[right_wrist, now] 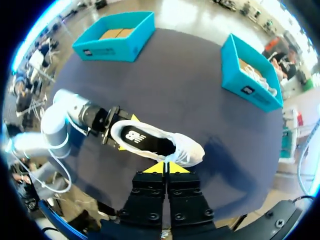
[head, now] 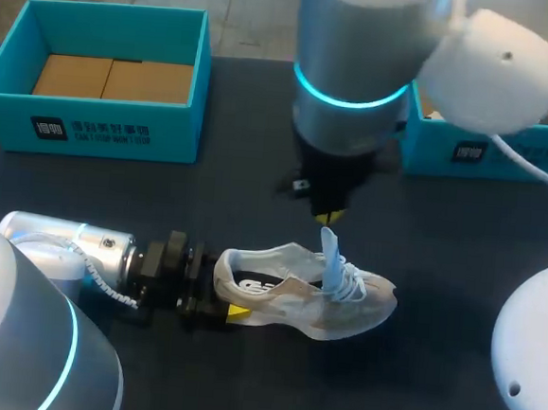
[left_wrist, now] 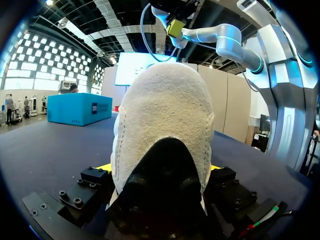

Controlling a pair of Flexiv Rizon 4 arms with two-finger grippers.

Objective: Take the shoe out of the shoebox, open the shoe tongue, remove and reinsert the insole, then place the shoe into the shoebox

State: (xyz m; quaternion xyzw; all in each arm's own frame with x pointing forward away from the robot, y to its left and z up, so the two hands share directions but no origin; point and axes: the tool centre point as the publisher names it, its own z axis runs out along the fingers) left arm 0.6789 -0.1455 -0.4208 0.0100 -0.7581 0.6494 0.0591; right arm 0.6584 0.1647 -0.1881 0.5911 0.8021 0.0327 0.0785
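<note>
The left gripper holds the shoe [head: 305, 298], which lies on its sole at mid-table [head: 207, 209], toe toward your right.

1. Left gripper [left_wrist: 159, 170]: the heel [left_wrist: 165, 115] sits between the fingers. A yellow tip presses each side of it, so the fingers stand as wide as the heel and clamp it.
2. Right gripper [right_wrist: 166, 169]: the fingers are almost together, above the top of the tongue [head: 330, 257]. The tongue stands upright, clear of the laces.

Markings:
- Insole [right_wrist: 145, 140]: dark, with a white logo [right_wrist: 134, 136] near the heel.
- Left box [head: 90, 124] and right box [head: 506, 152]: both teal, each with a dark label [head: 90, 132] in white print on its front wall.
- Left box holds only cardboard [head: 113, 78]; right box holds a second shoe [right_wrist: 257, 79].

Arm pose:
- Left arm [head: 71, 246]: enters from the lower left and lies low and level along the table, with the wrist in line with the shoe.
- Right arm [head: 350, 78]: enters from the upper right, with the wrist pointing straight down over the laces.
</note>
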